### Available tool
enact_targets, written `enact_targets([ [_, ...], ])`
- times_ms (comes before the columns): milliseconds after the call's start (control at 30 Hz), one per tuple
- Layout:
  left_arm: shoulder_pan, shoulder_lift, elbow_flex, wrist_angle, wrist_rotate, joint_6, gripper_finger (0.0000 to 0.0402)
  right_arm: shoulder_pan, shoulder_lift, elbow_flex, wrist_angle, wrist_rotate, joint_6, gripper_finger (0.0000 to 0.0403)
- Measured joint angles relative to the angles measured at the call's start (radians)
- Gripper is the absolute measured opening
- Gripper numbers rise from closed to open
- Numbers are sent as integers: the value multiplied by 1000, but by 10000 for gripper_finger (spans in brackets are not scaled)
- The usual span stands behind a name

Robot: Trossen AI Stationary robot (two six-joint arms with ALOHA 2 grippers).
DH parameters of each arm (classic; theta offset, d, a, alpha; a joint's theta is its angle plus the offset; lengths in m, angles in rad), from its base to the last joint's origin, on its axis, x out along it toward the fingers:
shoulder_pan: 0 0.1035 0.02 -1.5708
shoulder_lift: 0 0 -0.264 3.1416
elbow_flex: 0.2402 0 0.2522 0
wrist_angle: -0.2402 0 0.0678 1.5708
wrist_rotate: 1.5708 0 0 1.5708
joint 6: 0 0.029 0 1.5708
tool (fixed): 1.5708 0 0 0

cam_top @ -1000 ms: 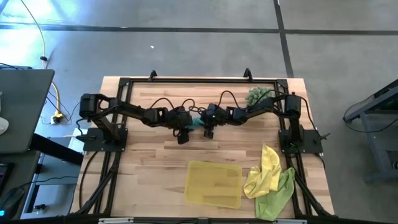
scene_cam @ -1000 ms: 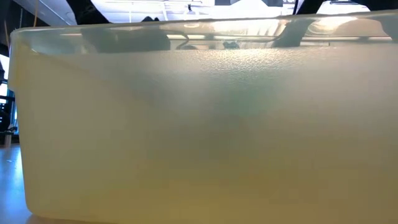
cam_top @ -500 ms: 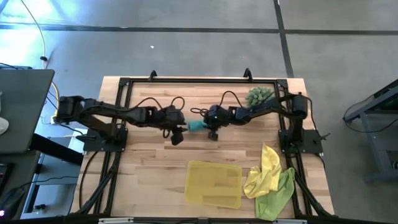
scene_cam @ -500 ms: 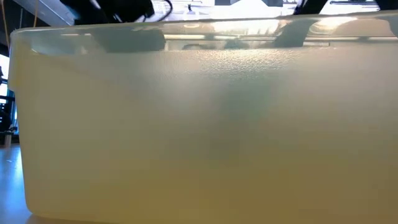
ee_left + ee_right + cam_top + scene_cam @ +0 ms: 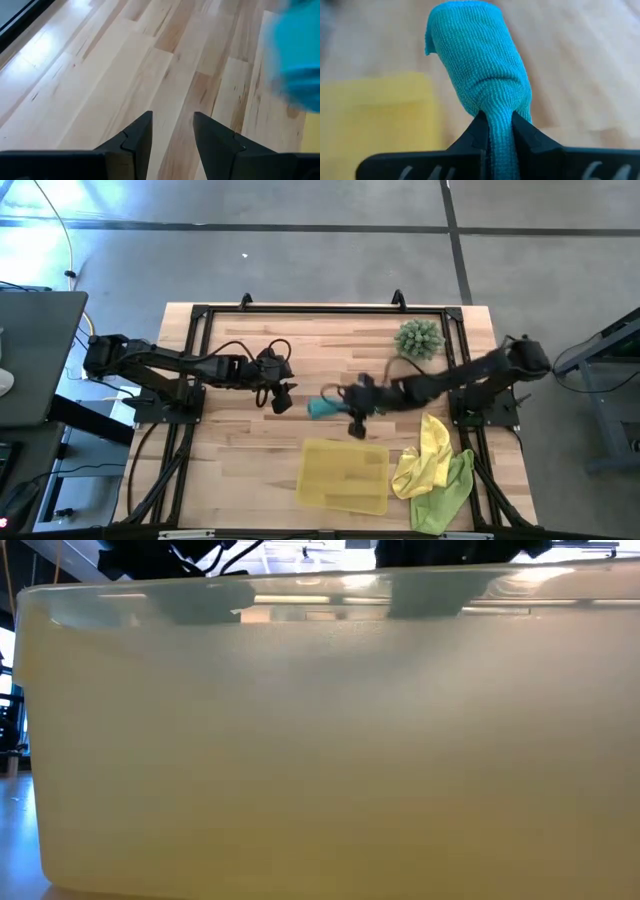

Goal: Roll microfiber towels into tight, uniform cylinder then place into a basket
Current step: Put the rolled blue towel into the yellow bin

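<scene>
Rolled teal towel (image 5: 477,75), in transit to the basket (image 5: 345,475). You see the right gripper (image 5: 496,131) pinching one end of the roll between its two fingers, the rest of the cylinder projecting forward past them. Half a second ago this gripper and the roll stood farther toward the table's rear edge, with the left gripper (image 5: 172,132) close against the towel; now the right arm has stretched out toward the front edge and carries the teal towel (image 5: 322,407) alone, clear of the wood, just short of the basket's rear rim.

The left gripper (image 5: 281,395) has drawn back toward the left side of the table (image 5: 230,450); its fingers stand slightly spread with nothing between them, bare wood beneath.

Read this as the hand-over from rolling to placing: the roll appears finished and holds its shape under a one-ended grip. The basket is near the front edge, right of centre, and looks empty from above; in the low view its translucent wall (image 5: 320,760) blocks everything beyond.

The bright yellow towel (image 5: 428,450) and lime green towel (image 5: 445,490) lie crumpled together at the front right corner, just beside the basket, unrolled. The spiky green plant (image 5: 418,338) stands near the rear right corner, well apart from the work.
</scene>
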State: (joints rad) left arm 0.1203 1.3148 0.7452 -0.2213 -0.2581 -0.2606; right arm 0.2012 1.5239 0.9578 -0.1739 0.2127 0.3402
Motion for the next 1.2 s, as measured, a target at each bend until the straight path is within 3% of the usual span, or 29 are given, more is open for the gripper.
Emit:
enact_targets([
  [133,0,0,0,0,0,-1,131,148,-14,3,13,27,178,14],
  [333,0,0,0,0,0,-20,131,303,121,3,101,72,453,14],
  [467,-1,1,0,5,0,-27,131,355,229,3,217,84,562,14],
  [667,-10,1,0,8,-16,-61,131,377,339,3,259,270,654,14],
  [967,-42,1,0,9,-33,-61,131,345,399,2,259,338,637,14],
  [1200,-43,1,0,9,-68,-44,131,266,370,4,305,242,433,14],
])
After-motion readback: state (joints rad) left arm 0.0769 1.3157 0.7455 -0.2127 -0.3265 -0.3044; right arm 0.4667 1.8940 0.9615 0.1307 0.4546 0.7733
